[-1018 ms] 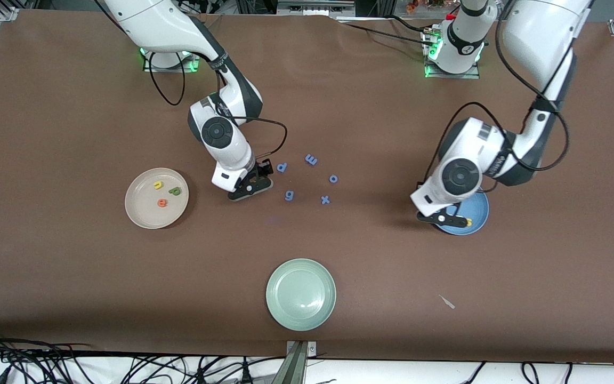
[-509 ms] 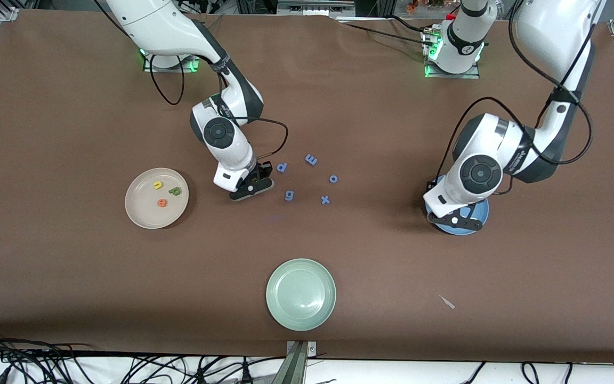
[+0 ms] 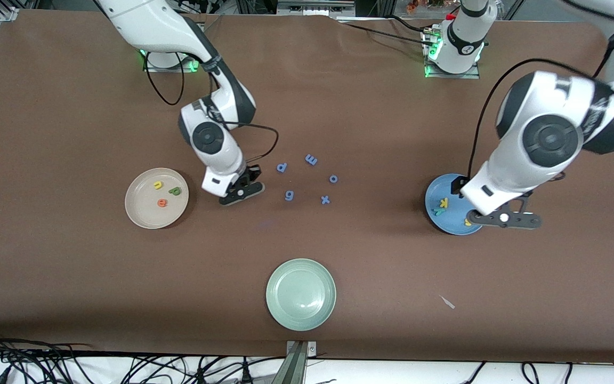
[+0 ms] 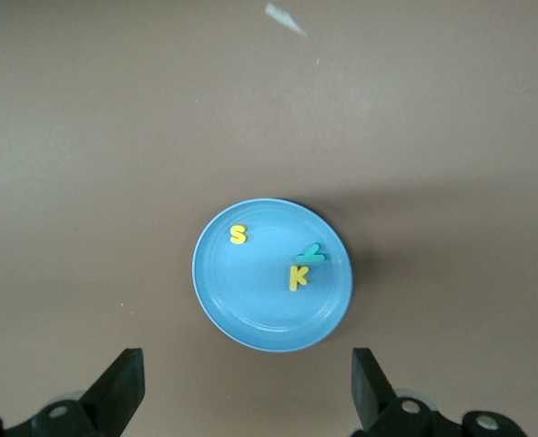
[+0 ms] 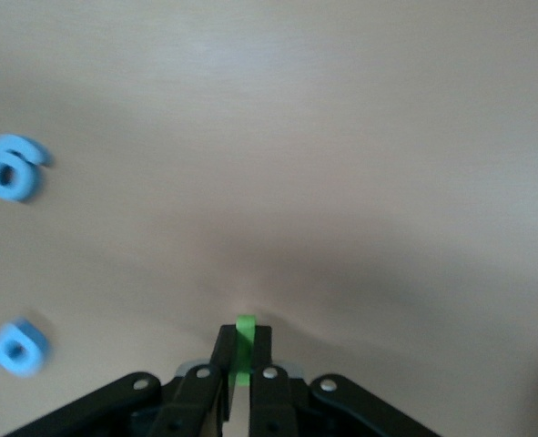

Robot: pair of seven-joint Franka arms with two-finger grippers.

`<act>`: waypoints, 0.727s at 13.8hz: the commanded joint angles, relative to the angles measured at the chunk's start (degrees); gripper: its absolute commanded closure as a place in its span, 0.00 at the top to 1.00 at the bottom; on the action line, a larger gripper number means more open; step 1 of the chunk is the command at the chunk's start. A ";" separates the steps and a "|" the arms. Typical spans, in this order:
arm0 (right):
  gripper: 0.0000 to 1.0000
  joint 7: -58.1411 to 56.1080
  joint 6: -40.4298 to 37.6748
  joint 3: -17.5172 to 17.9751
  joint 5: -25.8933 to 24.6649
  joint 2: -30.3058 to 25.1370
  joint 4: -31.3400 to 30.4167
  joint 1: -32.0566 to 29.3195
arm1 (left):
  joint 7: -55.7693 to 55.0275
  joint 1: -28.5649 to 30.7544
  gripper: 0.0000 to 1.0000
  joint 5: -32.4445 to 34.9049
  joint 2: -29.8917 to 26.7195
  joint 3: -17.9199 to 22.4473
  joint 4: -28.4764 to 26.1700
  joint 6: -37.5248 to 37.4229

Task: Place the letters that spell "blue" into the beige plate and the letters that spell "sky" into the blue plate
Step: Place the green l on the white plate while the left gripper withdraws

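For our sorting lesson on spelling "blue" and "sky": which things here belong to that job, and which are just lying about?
Belonging:
- beige plate with yellow u, green b, orange e
- green l in right gripper
- blue plate with s, k, y

Lying about:
- five blue letters
- pale green plate

Left gripper [image 4: 246, 387] agape (right gripper [image 5: 244, 364] clamped)

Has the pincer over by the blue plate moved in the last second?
Yes. The left pincer, open, has lifted mostly straight up over the blue plate, uncovering the letters.
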 commanded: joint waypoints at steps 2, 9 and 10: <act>0.09 -16.46 -16.13 -9.14 0.71 -2.73 5.91 -0.11 | 0.56 1.59 1.00 -5.67 -4.47 0.23 3.36 -3.67; 0.57 -34.17 -13.00 -15.41 0.98 -1.41 3.55 -6.16 | 0.73 7.92 1.00 -16.48 -10.97 2.68 2.04 -7.01; 0.75 -33.82 -13.35 -15.41 1.85 -1.59 3.81 -6.26 | 0.91 7.31 1.00 -16.23 -11.68 4.26 0.56 -6.57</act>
